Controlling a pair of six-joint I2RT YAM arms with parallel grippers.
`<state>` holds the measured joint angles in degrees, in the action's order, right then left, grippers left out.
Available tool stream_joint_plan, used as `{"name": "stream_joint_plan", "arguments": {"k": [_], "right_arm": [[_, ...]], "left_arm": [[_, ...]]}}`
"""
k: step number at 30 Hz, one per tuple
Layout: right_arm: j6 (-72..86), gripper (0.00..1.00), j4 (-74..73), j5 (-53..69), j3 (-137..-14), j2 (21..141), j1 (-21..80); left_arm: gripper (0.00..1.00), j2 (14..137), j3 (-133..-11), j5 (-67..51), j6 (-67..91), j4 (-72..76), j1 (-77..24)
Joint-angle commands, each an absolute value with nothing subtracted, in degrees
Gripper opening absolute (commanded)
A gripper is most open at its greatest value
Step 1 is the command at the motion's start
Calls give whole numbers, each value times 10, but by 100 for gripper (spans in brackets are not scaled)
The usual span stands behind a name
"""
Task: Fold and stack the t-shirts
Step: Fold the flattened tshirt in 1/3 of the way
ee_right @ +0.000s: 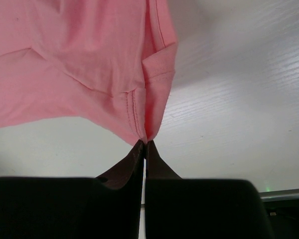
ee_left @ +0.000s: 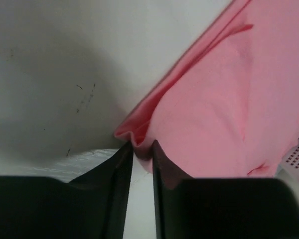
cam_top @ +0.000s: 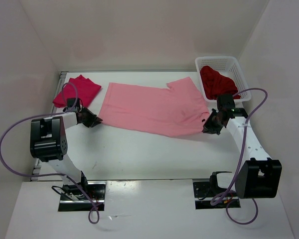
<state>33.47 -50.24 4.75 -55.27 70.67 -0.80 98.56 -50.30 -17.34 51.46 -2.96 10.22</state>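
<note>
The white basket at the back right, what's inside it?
A crumpled dark red t-shirt lies in the white mesh basket, filling most of it; bare mesh shows at the far right. Whether anything lies beneath the shirt cannot be seen, since the cloth covers it.

Left claw (ee_left: 142,144) slightly parted, right claw (ee_right: 145,143) (tips together) closed.

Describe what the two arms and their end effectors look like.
The left arm and right arm have white links and boxy black joint housings. A lilac cable loops along each. The left end effector and right end effector have dark, tapering fingers.
</note>
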Motion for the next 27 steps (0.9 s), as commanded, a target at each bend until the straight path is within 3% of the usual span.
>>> {"name": "stream_joint_plan", "arguments": {"k": [1, 4, 6, 18, 23, 27], "right_arm": [[328, 0, -499, 50, -570, 700, -13], [328, 0, -499, 50, -570, 705, -13], [323, 0, -499, 50, -570, 710, -13], [298, 2, -578, 54, -576, 698, -7], [305, 1, -612, 59, -576, 704, 18], [320, 1, -631, 59, -544, 687, 37]], "left_arm": [[27, 1005, -527, -163, 521, -15, 104], [5, 985, -527, -132, 505, -46, 104], [0, 963, -517, -117, 493, -69, 109], [0, 735, -398, -127, 437, -245, 185], [12, 670, -405, -123, 468, -319, 185], [32, 648, -431, -101, 479, -403, 191]]}}
